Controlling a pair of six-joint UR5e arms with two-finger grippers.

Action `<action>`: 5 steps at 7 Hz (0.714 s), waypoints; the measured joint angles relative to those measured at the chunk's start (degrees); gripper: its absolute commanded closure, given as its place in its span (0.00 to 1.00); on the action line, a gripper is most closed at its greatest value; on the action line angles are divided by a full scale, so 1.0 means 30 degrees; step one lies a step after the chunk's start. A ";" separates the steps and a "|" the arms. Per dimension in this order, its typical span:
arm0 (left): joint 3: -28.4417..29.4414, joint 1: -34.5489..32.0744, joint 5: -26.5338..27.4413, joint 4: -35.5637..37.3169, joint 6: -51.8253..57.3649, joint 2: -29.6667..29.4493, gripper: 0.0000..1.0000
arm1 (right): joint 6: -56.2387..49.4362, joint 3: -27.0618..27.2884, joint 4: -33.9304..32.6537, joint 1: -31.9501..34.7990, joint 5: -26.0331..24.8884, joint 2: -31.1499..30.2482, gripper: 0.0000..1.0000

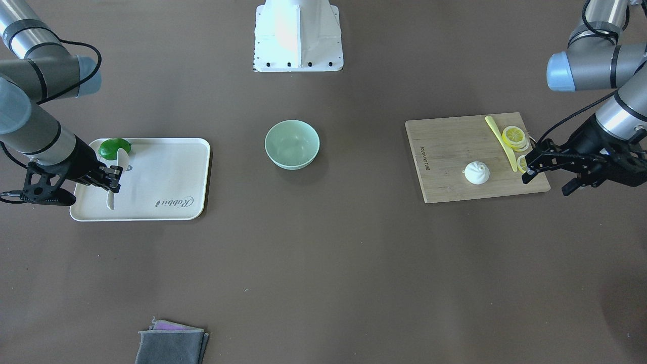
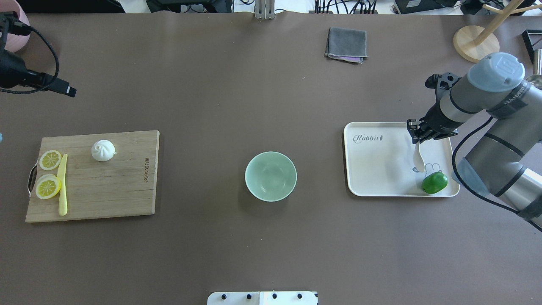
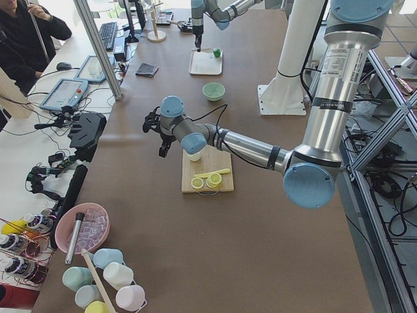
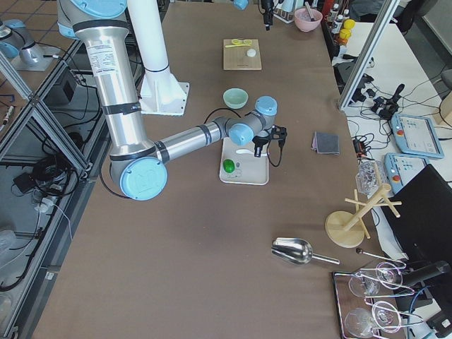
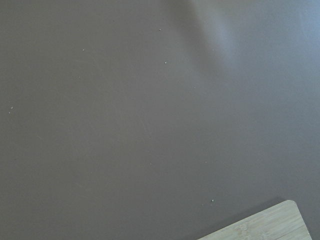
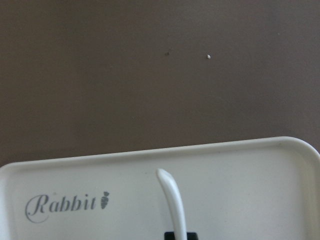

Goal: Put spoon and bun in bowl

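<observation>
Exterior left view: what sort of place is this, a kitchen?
Probably a robotics lab, not a kitchen: a robot arm reaches over the table, and a person is beside a control tablet.

The right claw (image 1: pixel 115 184) covers the middle of the glossy white soup spoon (image 1: pixel 110 201). In the right wrist view only its handle tip shows, and the scoop lies out of frame. The left claw (image 1: pixel 547 185) overlaps one yellow lemon slice (image 1: pixel 521 163). The left wrist view catches just a corner of the pale wooden cutting board (image 5: pixel 260 225). The folded grey cloth (image 1: pixel 169 346) is cut by the front-facing view's bottom edge. In the exterior left view, the left arm half hides the white pleated bun (image 3: pixel 194 156).
</observation>
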 measured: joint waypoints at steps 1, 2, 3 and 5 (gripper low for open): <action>0.0000 0.0266 0.0007 -0.0015 -0.0004 0.0212 0.02 | 0.0603 0.0782 -0.0633 0.0272 0.0448 0.0538 1.00; 0.0023 0.0755 0.0098 -0.0119 -0.0015 0.0503 0.02 | 0.1383 0.1234 -0.1590 0.0179 0.0544 0.1572 1.00; 0.0011 0.1457 0.0430 -0.0421 -0.0056 0.0826 0.02 | 0.2051 0.1438 -0.2219 -0.0249 0.0297 0.2489 1.00; -0.0009 0.2767 0.1183 -0.1685 -0.0164 0.1772 0.02 | 0.3171 0.1487 -0.2577 -0.1440 -0.0644 0.3969 1.00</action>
